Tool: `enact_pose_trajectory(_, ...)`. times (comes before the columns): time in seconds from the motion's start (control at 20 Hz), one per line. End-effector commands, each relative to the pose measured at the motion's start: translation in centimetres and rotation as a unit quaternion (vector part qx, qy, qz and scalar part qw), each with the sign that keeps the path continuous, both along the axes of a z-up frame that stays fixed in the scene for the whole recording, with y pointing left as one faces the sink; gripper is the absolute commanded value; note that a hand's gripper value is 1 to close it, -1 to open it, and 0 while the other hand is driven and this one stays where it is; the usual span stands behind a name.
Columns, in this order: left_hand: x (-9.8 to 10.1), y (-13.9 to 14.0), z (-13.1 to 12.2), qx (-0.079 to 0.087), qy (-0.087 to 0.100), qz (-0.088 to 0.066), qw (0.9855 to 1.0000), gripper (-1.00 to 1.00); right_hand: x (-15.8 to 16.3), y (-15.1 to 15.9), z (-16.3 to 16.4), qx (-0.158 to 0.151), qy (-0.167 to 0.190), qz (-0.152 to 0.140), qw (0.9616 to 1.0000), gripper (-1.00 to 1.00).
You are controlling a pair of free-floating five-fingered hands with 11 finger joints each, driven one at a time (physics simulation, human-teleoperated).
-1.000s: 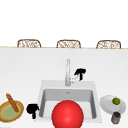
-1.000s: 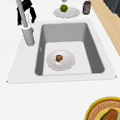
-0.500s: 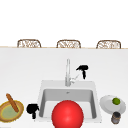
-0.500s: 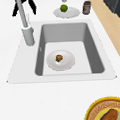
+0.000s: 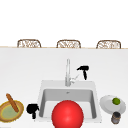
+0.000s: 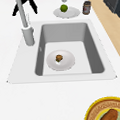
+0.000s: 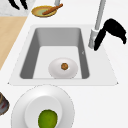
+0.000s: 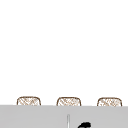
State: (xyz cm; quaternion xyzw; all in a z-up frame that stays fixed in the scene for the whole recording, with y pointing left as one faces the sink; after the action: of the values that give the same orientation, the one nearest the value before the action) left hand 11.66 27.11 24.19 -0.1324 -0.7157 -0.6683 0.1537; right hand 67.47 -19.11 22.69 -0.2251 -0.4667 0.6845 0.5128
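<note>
You see the grey faucet (image 5: 67, 72) standing upright at the back rim of the sink (image 5: 41, 93), its thin lever (image 5: 74, 78) angled out to the right, just beside the right hand (image 5: 84, 70).

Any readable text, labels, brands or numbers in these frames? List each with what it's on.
None readable.
The small dark jar with a pale label band, on the counter beside the white plate with the green fruit: its label is too blurred to read.
The steel faucet, the white sink basin and the black right hand beside the faucet carry no markings.
</note>
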Motion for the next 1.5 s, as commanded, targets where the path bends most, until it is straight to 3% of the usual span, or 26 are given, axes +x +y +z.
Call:
enact_pose_trajectory(0.0,0.0,0.0,0.0,0.000,0.000,0.000,1.0000,0.00,-0.7,-1.1,0.6,0.002,0.000,-0.011,0.9999,-1.00)
enact_pose_trajectory(0.2,0.0,0.0,0.0,0.000,0.000,0.000,1.0000,0.00,-2.3,-2.4,0.9,0.001,-0.003,-0.006,1.0000,-1.00)
enact_pose_trajectory(0.85,0.0,0.0,0.0,0.000,0.000,0.000,1.0000,0.00,-11.9,-4.6,-0.4,-0.012,-0.024,-0.025,0.9993,-1.00)
enact_pose_trajectory(1.15,0.0,0.0,0.0,0.000,0.000,0.000,1.0000,0.00,-16.5,-4.7,-1.0,-0.018,-0.008,-0.027,0.9994,-1.00)
enact_pose_trajectory(1.45,0.0,0.0,0.0,0.000,0.000,0.000,1.0000,0.00,-21.1,-4.3,-1.3,-0.036,0.035,-0.020,0.9986,-1.00)
